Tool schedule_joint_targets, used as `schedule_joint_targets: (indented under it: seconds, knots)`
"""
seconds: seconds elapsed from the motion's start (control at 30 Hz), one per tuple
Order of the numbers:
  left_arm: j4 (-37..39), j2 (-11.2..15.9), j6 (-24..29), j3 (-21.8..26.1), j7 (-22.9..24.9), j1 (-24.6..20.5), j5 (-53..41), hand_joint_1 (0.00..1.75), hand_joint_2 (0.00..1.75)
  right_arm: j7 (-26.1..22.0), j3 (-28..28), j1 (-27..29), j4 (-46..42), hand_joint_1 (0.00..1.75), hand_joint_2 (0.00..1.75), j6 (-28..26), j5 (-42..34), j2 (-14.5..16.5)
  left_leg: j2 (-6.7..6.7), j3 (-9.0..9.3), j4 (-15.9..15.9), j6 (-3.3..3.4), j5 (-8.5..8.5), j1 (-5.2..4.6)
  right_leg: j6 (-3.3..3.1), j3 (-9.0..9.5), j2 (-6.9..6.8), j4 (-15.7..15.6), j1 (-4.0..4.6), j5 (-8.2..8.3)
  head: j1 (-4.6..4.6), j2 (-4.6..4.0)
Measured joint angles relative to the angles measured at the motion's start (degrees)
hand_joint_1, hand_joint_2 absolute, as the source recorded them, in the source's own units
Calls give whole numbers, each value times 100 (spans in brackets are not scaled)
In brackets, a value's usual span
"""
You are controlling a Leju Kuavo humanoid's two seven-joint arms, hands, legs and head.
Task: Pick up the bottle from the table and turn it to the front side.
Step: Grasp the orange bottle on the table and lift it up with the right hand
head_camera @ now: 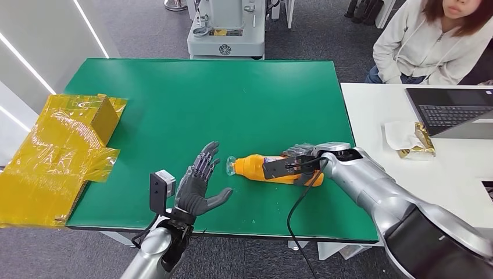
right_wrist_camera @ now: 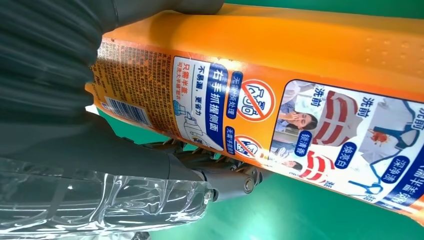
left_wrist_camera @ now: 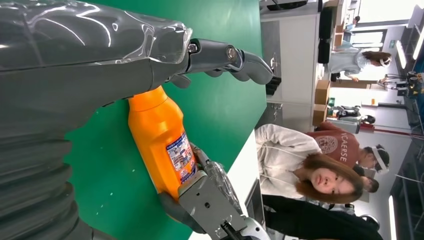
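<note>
**Bottle gripped lying flat**

Your left hand (head_camera: pixel 197 185) hovers spread, empty, above the green table (head_camera: pixel 174 104). Just beyond its fingertips, the glossy orange plastic detergent bottle (head_camera: pixel 264 167) lies sideways, your right hand (head_camera: pixel 302 160) wrapped around its labelled base.

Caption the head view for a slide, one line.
Right hand grips the orange bottle lying on the green table; open left hand waits beside its cap end.

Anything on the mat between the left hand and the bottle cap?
Nothing: in the head view only bare green mat separates the left hand from the bottle.
</note>
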Motion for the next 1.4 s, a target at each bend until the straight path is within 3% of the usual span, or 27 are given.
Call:
schedule_joint_targets:
  seconds: [0.27, 0.37, 0.5, 0.63, 0.77, 0.93, 1.13, 1.4]
  knots:
    - [-24, -1, -2, 1, 10, 7, -32, 0, 175, -212, -23, 124, -21, 175, 175, -502, -363, -32, 0, 1, 1, 0, 0, 0, 0, 1, 0, 0, 0, 0, 1, 0]
    - [-33, -2, -1, 6, 1, 33, -89, 0, 175, -549, -229, 333, -118, 175, 175, -1029, -849, -79, -1, 1, 1, 0, 0, 1, 0, 1, 0, -1, 0, 0, 1, 0]
    - [-87, -7, 33, 51, -83, 118, -181, 0, 175, -1402, -906, 1078, -634, 175, 175, -1974, -1609, -208, -9, -1, -1, 0, -2, 3, 2, 3, -7, -4, 3, -4, 2, 0]
    - [-114, -8, 80, 79, -150, 137, -189, 0, 175, -1869, -1744, 2324, -1773, 175, 175, -2623, -2220, -281, -15, -1, -3, -3, -10, 7, 2, 4, -14, -7, 6, -14, 1, 0]
    - [-190, -7, 79, 79, -161, 166, -181, 0, 175, -1947, -2519, 3633, -3042, 175, 175, -2772, -2670, -340, -23, -9, -4, -2, -13, 7, 3, 2, -24, -6, 5, -23, -1, 0]
    - [-263, -9, 72, 79, -136, 212, -185, 0, 175, -1921, -3189, 4502, -4015, 175, 175, -2871, -2766, -436, -19, -10, -4, -2, -14, 5, 4, 2, -21, -7, 4, -24, 1, 0]
    - [-296, -13, 69, 79, -129, 203, -243, 0, 175, -1903, -3579, 5077, -4601, 175, 175, -2962, -2709, -438, -16, -8, -2, -1, -14, 4, 4, 3, -18, -7, 2, -23, 1, 0]
    - [-285, -11, -178, 79, 32, -11, -327, 0, 175, -1805, -3809, 5317, -4921, 175, 175, -3004, -2476, -333, -15, -5, -3, -2, -13, 4, 3, 3, -17, -5, 3, -22, 0, 0]
